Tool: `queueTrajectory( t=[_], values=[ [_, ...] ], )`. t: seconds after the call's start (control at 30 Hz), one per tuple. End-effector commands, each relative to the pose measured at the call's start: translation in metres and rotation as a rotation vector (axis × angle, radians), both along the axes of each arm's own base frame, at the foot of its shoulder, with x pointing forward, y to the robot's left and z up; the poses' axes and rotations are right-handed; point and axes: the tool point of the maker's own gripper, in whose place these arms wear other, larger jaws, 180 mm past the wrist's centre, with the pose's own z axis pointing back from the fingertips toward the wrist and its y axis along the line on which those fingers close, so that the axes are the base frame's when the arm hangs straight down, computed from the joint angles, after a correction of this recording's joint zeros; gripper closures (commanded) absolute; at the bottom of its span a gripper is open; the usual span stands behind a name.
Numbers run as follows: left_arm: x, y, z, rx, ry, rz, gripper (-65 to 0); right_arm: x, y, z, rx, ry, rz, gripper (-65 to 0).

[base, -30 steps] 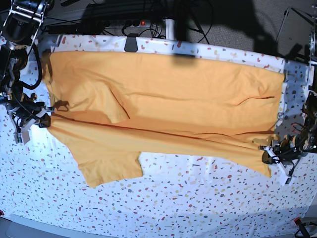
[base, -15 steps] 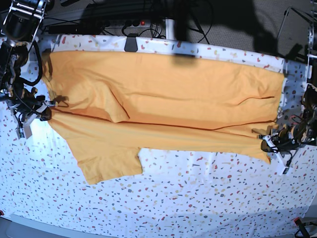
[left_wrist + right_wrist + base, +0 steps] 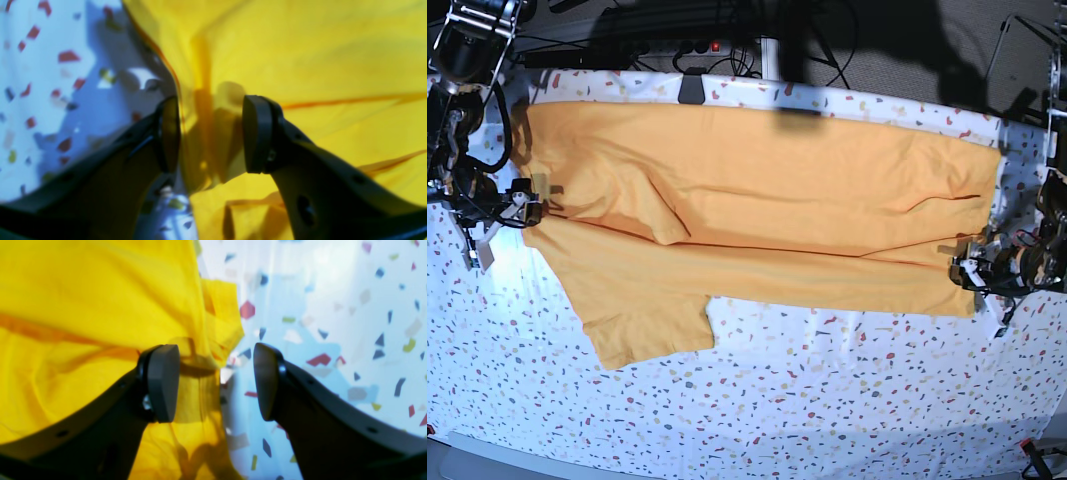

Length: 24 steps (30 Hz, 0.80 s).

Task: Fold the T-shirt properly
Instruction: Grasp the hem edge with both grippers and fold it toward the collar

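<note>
Cloth of the T-shirt (image 3: 757,210) lies spread along the speckled surface (image 3: 827,400), one long fold laid over. Both the left pincer (image 3: 210,133) and right pincer (image 3: 217,383) gape wide, straddling its edges, gripping nothing. Withdrawing carelessly could snag the hem and undo the fold.

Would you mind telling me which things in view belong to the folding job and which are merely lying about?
Part of the job:
- T-shirt, spread out with a fold along its length
- left gripper, jaws open at the shirt's edge
- right gripper, jaws open at the shirt's edge

Just lying about:
- speckled table cover
- cables behind the table
</note>
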Motion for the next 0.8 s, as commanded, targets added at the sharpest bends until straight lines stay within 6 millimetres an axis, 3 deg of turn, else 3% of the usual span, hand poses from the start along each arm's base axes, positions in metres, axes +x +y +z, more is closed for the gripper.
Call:
queueTrajectory(
  t=[0.0, 0.1, 0.27, 0.37, 0.47, 0.77],
  values=[
    [0.018, 0.009, 0.024, 0.017, -0.069, 0.004, -29.2, 0.013, -0.006, 0.021, -0.014, -0.066, 0.01, -35.3],
    [0.031, 0.01, 0.036, 0.028, -0.112, 0.003, -29.2, 0.024, 0.0, 0.032, 0.026, -0.111, 0.013, -35.3],
    [0.071, 0.009, 0.083, -0.02, -0.296, 0.055, -29.2, 0.051, 0.003, 0.061, 0.048, -0.2, 0.016, -35.3],
    [0.084, 0.002, 0.099, -0.059, -0.367, 0.07, -29.2, 0.066, 0.005, 0.078, 0.056, -0.249, 0.018, -35.3],
    [0.088, -0.005, 0.092, -0.036, -0.374, 0.079, -29.1, 0.08, 0.011, 0.094, 0.075, -0.3, 0.023, -35.3],
    [0.09, -0.019, 0.034, -0.006, -0.285, 0.117, -29.1, 0.115, 0.038, 0.132, 0.173, -0.428, 0.042, -35.3]
  ],
)
